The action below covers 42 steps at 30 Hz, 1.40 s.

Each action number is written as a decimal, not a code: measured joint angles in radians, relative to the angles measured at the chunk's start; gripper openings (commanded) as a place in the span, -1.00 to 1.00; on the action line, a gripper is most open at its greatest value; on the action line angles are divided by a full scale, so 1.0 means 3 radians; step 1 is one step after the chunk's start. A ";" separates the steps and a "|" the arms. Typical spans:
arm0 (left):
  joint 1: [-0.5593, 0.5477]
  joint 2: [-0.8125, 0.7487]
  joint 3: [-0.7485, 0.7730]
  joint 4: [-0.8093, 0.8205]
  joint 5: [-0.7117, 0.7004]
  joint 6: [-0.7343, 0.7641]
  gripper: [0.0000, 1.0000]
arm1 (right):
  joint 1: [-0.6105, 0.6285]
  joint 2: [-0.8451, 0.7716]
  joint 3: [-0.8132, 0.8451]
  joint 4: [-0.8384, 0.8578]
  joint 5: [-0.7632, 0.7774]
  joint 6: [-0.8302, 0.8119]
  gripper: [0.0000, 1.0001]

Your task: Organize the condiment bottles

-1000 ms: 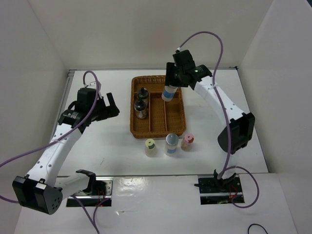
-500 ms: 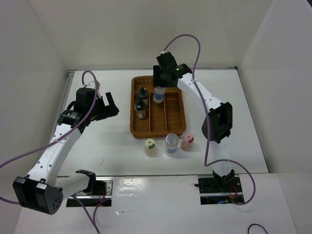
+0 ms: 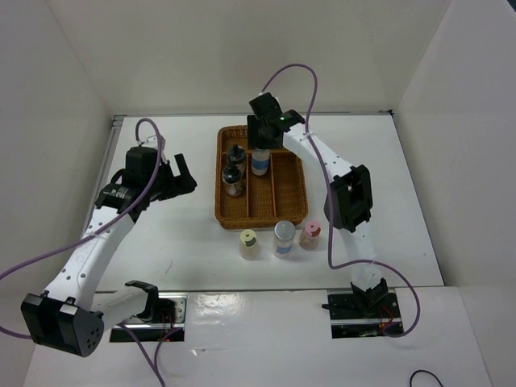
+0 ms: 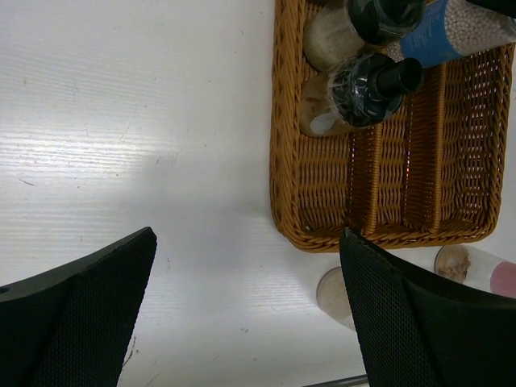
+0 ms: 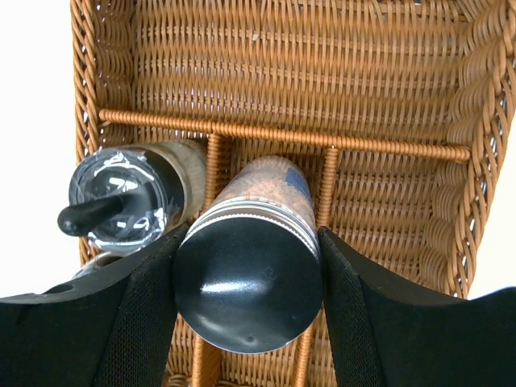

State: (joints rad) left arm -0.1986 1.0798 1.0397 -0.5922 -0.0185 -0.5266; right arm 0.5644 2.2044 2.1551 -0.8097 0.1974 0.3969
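My right gripper point(image 3: 261, 143) is shut on a white cylinder bottle with a blue label point(image 3: 260, 165), holding it upright over the middle lane of the wicker tray point(image 3: 262, 221). In the right wrist view both pads press its dark-looking cap point(image 5: 246, 282). Two dark-capped shakers point(image 3: 235, 157) point(image 3: 233, 182) stand in the tray's left lane. On the table in front of the tray stand a yellow-capped bottle point(image 3: 249, 243), a second blue-labelled cylinder point(image 3: 284, 238) and a pink-capped bottle point(image 3: 310, 233). My left gripper point(image 3: 181, 173) hangs open left of the tray, holding nothing.
The tray point(image 4: 278, 161) has a cross divider point(image 5: 282, 133) at the back and lengthwise lanes in front of it. White walls close off the table at the back and on both sides. A purple cable loops above the right arm.
The right arm has carried the blue-labelled bottle leftward, from over the tray's right lane to its middle lane next to the shakers. The left arm has not moved.
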 measured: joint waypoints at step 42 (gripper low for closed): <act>0.0028 -0.0137 -0.0108 0.0078 0.0055 0.0001 1.00 | 0.0657 -0.3001 -0.3129 0.0270 0.0117 0.0539 0.97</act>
State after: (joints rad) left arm -0.1902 1.0386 1.0073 -0.5690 -0.0021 -0.5262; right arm 0.7616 1.3041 1.2163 -0.7288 0.2325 0.5587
